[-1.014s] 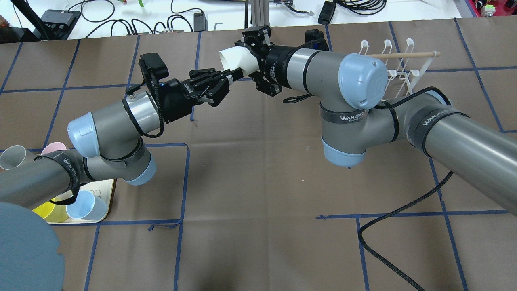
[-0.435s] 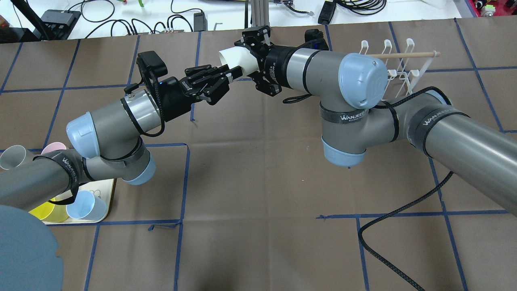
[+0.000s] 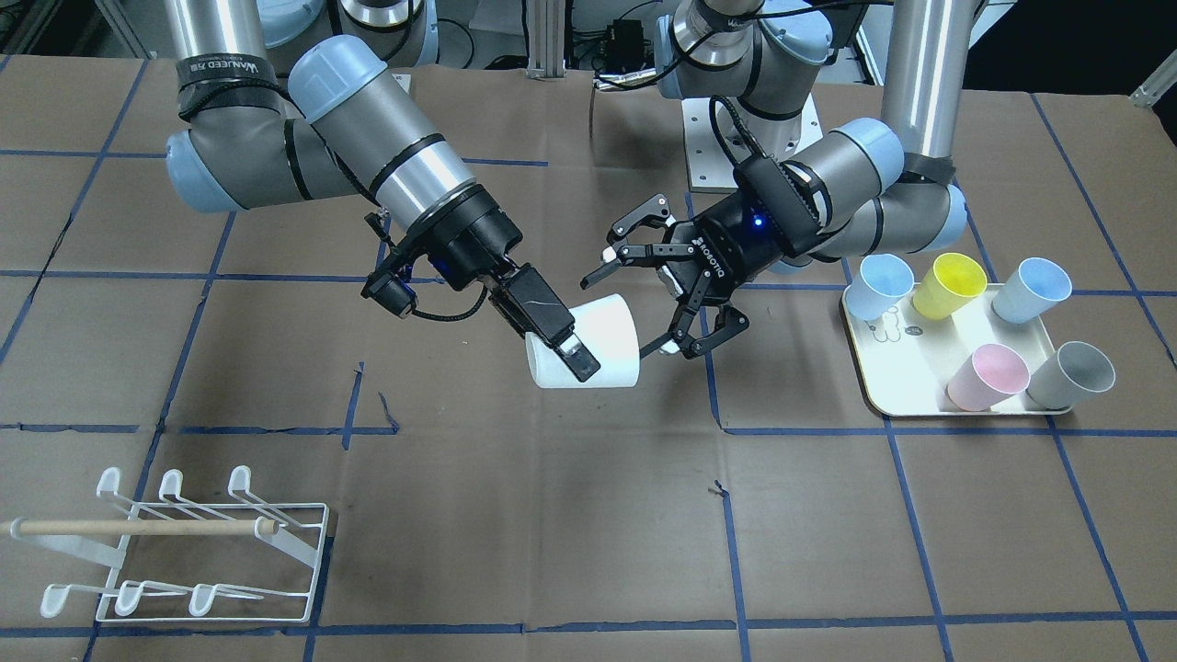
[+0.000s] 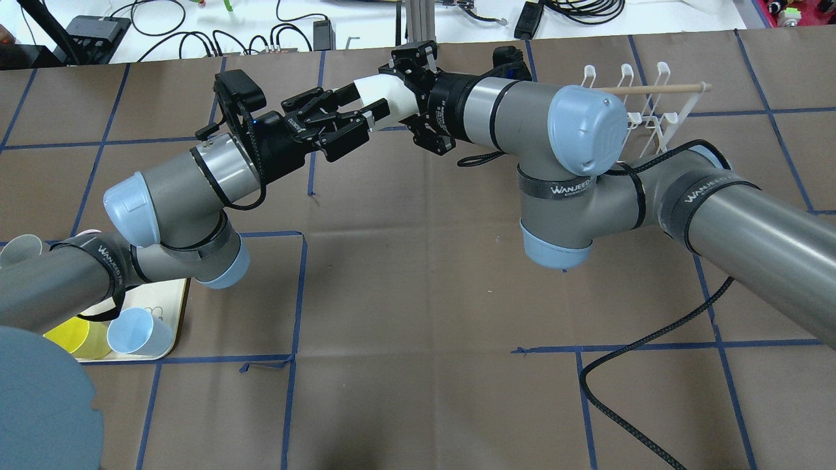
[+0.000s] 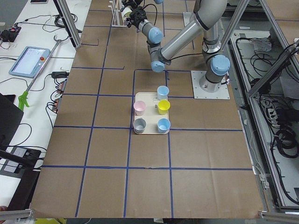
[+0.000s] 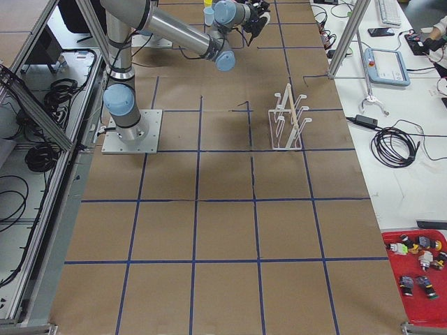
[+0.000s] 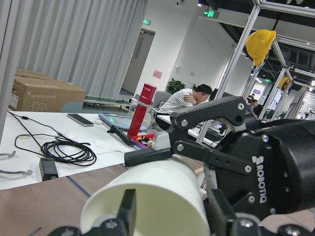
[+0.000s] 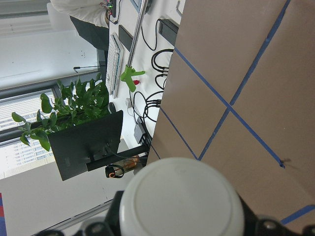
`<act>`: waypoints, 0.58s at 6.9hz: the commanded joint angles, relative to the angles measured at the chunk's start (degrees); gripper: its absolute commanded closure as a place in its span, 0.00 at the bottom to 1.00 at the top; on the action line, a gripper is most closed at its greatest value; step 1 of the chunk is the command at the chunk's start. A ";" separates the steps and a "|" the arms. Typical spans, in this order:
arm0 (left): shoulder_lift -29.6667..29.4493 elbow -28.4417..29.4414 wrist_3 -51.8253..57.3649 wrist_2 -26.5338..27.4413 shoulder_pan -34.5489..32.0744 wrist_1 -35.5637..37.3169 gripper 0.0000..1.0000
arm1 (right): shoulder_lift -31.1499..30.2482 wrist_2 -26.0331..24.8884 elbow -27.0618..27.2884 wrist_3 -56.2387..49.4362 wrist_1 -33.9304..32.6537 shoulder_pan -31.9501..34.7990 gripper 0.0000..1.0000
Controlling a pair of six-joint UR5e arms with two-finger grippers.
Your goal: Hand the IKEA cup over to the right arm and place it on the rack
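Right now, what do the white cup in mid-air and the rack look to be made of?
The white cup: likely plastic, matte and opaque, with soft even shading and no glassy glare. The rack: seemingly white-coated metal wire, thin bent rods with hooked prongs. Its dowel: pale wood, unvarnished-looking.

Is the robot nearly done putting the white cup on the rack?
About halfway. Done: the right gripper is shut on the white plastic cup, held in the air. In hand: the left gripper is open at the cup's other end, so the handover looks nearly finished. Left: carrying the cup to the white wire rack, which holds no cup yet.
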 commanded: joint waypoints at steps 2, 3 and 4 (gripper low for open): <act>0.08 -0.31 -0.16 -15.18 13.39 0.15 0.04 | 0.61 0.09 -1.89 -0.03 -0.03 -0.17 0.51; -0.45 -0.31 -0.16 -21.18 18.06 0.23 0.04 | 1.40 0.09 -3.56 -0.20 0.06 -0.78 0.55; -0.71 -0.23 -0.16 -22.20 19.59 0.23 0.04 | 2.71 0.09 -4.45 -3.34 0.06 -1.75 0.62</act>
